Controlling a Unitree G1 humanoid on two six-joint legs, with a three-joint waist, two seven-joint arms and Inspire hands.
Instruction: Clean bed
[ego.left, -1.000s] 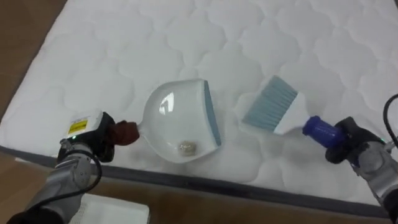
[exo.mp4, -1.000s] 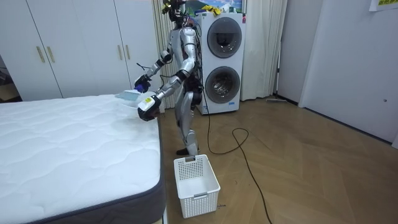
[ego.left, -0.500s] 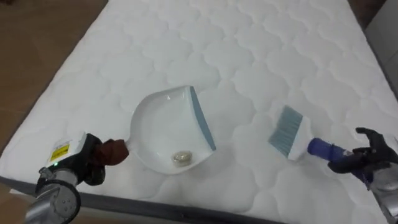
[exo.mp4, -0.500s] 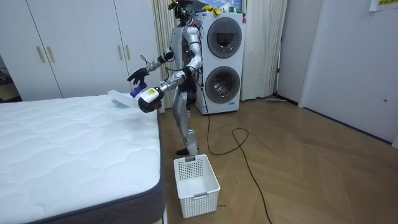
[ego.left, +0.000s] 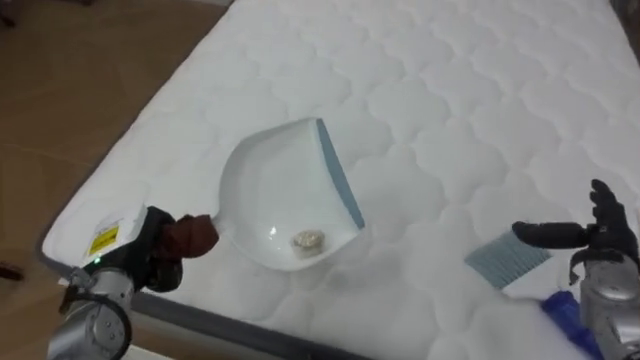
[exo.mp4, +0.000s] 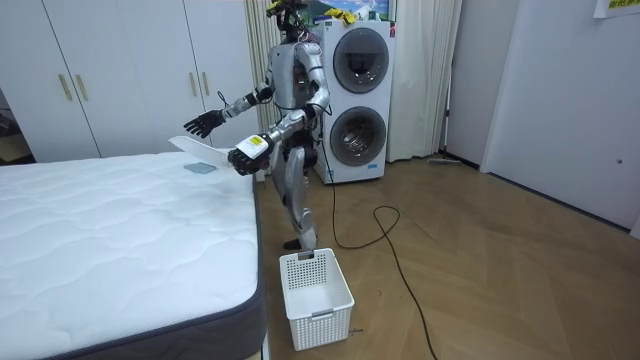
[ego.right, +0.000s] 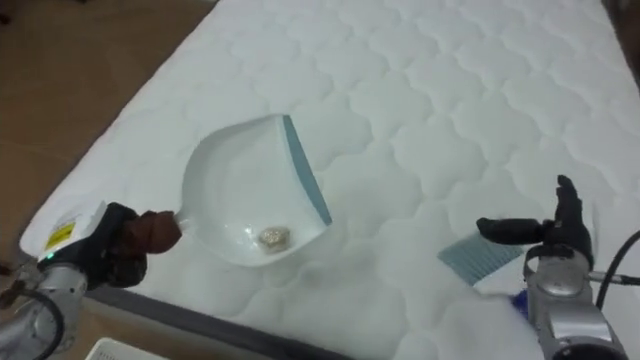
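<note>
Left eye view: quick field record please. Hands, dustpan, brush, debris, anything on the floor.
left hand: shut on the dustpan's brown handle
dustpan: white, blue-grey lip, over the mattress near its edge
debris: one small pale lump inside the dustpan
right hand: open, fingers spread, holding nothing
brush: lying on the mattress just under the right hand, not gripped
basket: white, on the floor by the bed corner, beside the robot
</note>
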